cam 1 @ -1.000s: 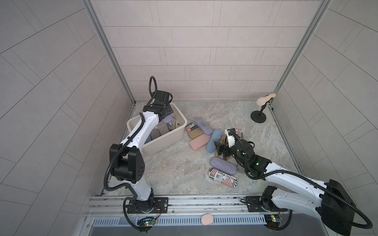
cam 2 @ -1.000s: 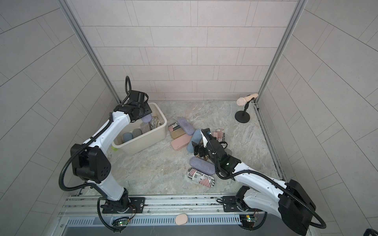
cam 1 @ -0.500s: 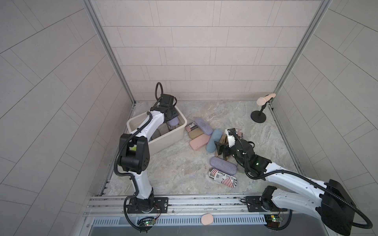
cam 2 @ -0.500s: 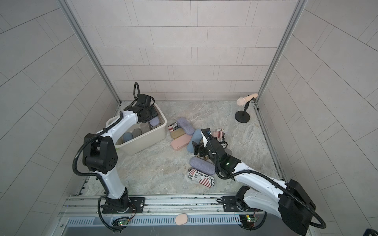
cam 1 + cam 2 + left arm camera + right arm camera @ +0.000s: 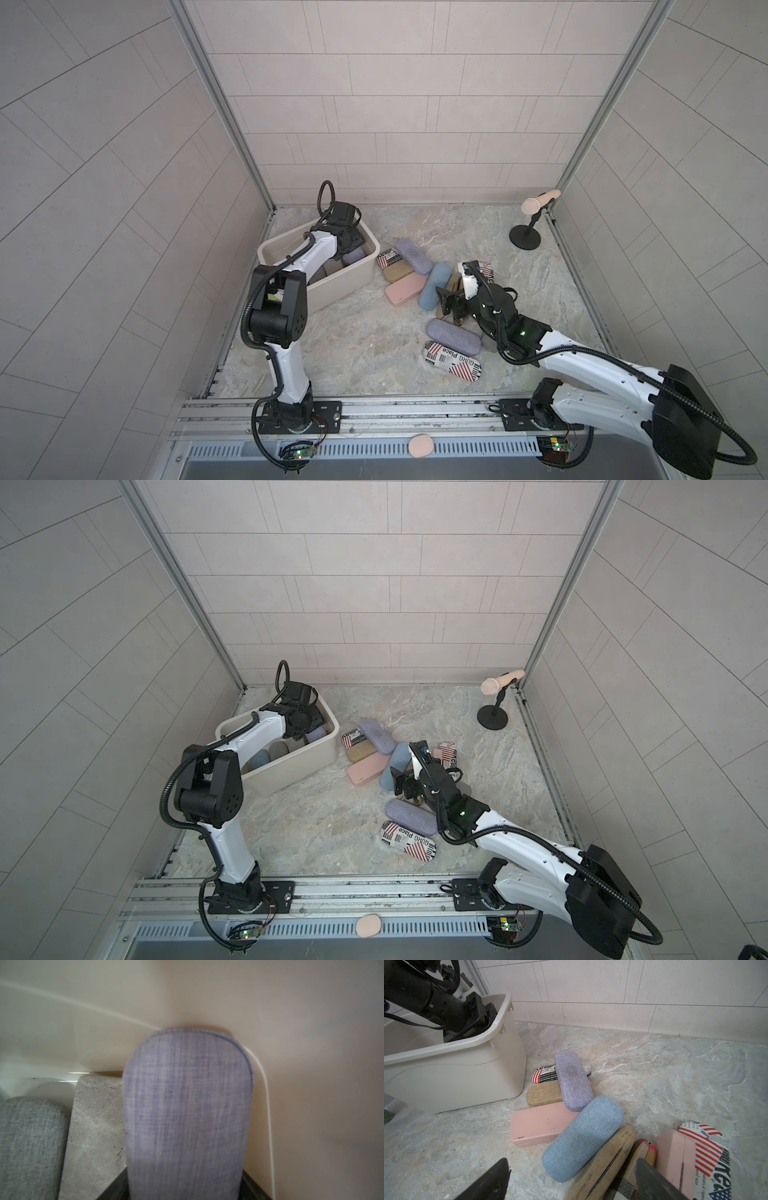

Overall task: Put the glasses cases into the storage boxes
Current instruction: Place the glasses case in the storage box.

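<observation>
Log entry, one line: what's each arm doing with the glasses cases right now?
left gripper: in storage box, lilac case before it, grip unclear | right gripper: open, empty, over tan case

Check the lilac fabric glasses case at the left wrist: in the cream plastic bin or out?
In. The lilac fabric glasses case is down inside the cream plastic bin's corner, near a grey fabric case.
</observation>
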`<state>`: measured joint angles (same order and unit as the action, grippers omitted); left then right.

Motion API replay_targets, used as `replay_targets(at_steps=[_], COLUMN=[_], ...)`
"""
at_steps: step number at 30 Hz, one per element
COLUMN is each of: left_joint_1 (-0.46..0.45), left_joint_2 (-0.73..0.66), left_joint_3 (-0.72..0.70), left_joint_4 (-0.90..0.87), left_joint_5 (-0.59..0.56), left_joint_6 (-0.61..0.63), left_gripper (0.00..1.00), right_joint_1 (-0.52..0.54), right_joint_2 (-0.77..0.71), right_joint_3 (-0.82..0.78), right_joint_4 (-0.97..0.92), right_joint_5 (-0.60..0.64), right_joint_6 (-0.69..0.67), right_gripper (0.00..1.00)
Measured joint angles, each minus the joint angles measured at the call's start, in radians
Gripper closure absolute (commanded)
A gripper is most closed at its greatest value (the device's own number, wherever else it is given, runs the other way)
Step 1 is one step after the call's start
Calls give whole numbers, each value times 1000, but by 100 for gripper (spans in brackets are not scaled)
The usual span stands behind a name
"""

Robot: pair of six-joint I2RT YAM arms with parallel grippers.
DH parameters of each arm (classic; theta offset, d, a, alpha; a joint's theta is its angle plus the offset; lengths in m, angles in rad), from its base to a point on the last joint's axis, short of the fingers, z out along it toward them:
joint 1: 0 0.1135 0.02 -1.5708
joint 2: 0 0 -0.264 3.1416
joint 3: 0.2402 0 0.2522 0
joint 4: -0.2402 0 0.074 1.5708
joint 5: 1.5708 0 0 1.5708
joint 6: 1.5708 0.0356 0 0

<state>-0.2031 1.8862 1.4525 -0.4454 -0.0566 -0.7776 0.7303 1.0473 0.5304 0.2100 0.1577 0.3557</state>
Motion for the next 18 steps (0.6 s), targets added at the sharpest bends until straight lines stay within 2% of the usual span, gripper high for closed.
replay_targets(at_steps=[8, 15, 18], left_joint_1=[6, 8, 8], left_joint_2=[0, -35, -71], left_joint_3=[38, 67, 67], left_joint_4=[-11, -31, -31], left_joint_5=[17, 38, 35], left_joint_6=[38, 66, 78], left_gripper=[10, 9, 11], right_joint_1=[0, 0, 0], right_joint_2=[0, -1, -8], right_joint_3=[0, 0, 0], right_joint_4=[-5, -5, -5], right_joint_5=[4, 4, 4], right_joint_6=[0, 0, 1], right_gripper=[4, 4, 4])
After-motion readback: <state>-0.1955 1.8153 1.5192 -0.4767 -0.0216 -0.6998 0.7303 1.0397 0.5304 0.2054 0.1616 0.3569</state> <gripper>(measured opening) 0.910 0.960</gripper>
